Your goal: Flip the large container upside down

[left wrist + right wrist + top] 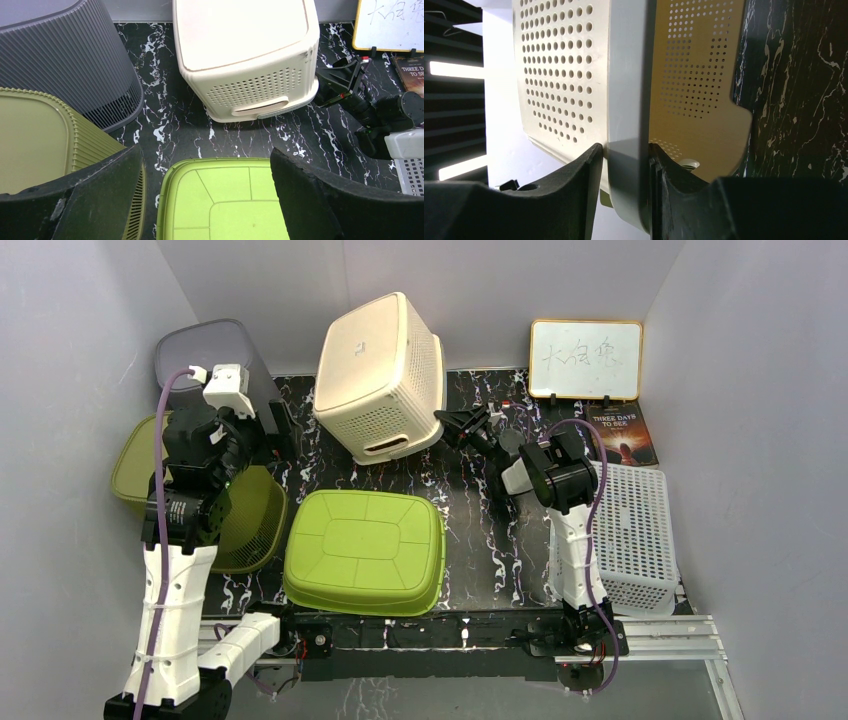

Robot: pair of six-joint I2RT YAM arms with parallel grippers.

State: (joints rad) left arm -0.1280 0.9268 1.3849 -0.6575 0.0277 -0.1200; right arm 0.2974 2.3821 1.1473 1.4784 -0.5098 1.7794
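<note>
The large cream perforated container [380, 375] is tilted with its base up at the back middle of the table; it also shows in the left wrist view [245, 55]. My right gripper [462, 427] is shut on the container's rim [626, 115], one finger outside and one inside the wall. My left gripper [207, 195] is open and empty, high over the left side, above a green upside-down tub [365, 550] that also fills the bottom of the left wrist view [225, 205].
A grey ribbed bin [205, 355] stands back left, an olive basket [235, 520] at left. A white perforated crate [630, 530] lies at right, with a whiteboard [585, 358] and a book [622, 435] behind it.
</note>
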